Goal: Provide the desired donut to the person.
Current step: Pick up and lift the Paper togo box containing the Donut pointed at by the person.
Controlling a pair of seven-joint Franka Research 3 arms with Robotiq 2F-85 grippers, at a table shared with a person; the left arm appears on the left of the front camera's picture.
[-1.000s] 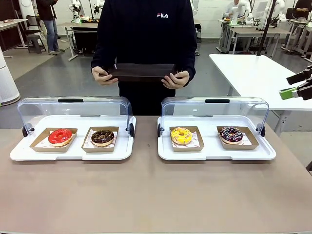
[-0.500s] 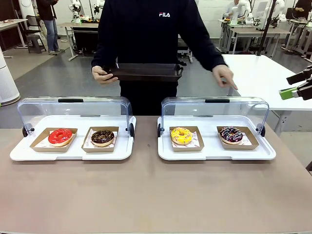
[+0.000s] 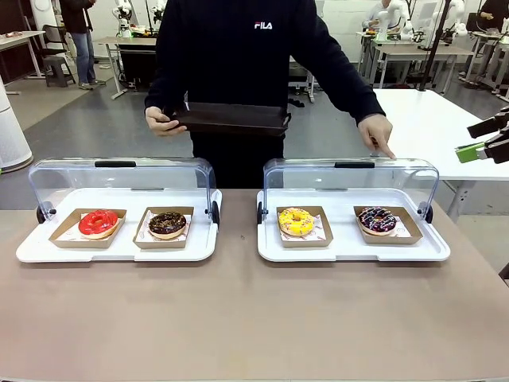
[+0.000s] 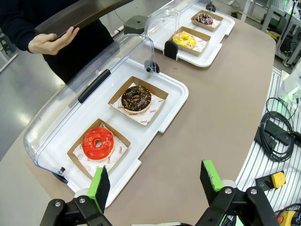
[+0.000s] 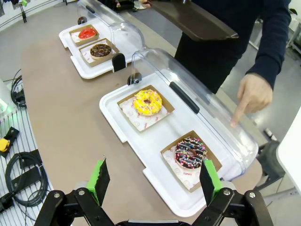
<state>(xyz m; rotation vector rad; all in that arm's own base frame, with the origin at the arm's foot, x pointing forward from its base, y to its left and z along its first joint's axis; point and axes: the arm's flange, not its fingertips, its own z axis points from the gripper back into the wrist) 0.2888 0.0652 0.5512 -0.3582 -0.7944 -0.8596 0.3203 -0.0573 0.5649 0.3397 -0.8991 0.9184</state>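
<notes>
Jaws wide; person's hand (image 3: pixel 376 132) at lid (image 3: pixel 350 180)

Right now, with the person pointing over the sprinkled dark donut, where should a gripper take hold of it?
Probably its cardboard tray, by the raised near wall, rather than the sprinkled donut itself. Come from above on the robot's side: the clear lid arches over the far side, leaving the near side open.

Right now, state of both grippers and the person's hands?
Left gripper: open, empty.
Right gripper: open, empty.
Person's one hand: holding a dark rectangular tray.
Person's other hand: pointing at the clear domed lid over the dark sprinkled donut.
</notes>
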